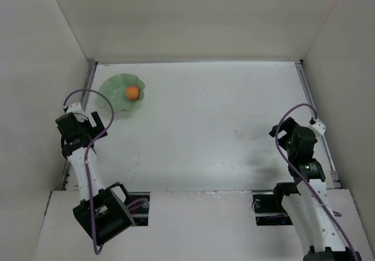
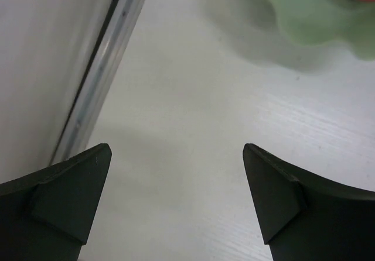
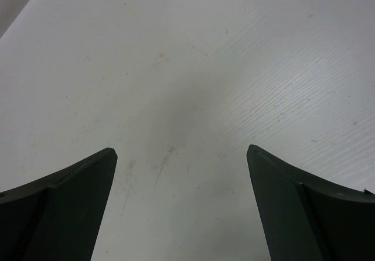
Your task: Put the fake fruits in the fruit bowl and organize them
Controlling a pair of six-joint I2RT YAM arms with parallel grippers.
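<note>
Black two-finger left gripper [image 2: 176, 155]: fingers spread wide, nothing between them, poised over a bare white tabletop [image 2: 193, 114] beside a silver metal edge rail [image 2: 102, 76]. Pale mint-green shallow bowl with wavy scalloped rim [image 1: 110, 92]: far-left corner of the tabletop, near the left gripper but apart from it. Small round orange-red fake fruit with yellowish patch [image 1: 133, 92]: lying inside the bowl, toward its right side. Black two-finger right gripper [image 3: 181, 153]: fingers likewise spread and empty, over the right side, well apart from bowl and fruit.
</note>
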